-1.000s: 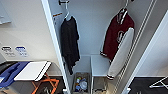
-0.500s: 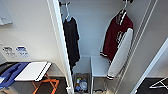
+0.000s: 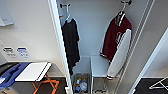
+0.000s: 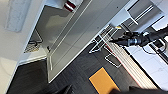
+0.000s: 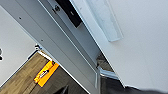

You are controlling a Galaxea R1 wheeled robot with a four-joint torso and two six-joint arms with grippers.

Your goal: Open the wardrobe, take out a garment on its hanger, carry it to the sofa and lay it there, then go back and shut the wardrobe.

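The wardrobe (image 3: 95,32) stands open in front of me, its white inside bare at the back. On its right rail the garment (image 3: 115,37) hangs, a dark red jacket with a white sleeve, on the hanger (image 3: 122,8) with its hook over the rail. The jacket's striped hem (image 4: 71,5) also shows past an open door (image 4: 75,37) in the left wrist view. My left gripper (image 4: 100,90) is low over the dark floor, open with nothing between its tips. The right gripper (image 5: 100,90) is low beside the other door (image 5: 62,47), open too.
A black T-shirt (image 3: 71,42) hangs on the left rail. Baskets (image 3: 81,83) of small items sit on the wardrobe floor. Left of the wardrobe stands a white board (image 3: 32,71) on orange legs. A dark jointed arm with cables (image 4: 135,40) and an orange floor patch (image 4: 102,81) lie near the door.
The whole head picture has shifted a little, so the camera has moved. The jacket, the T-shirt and the doors stay as they were.
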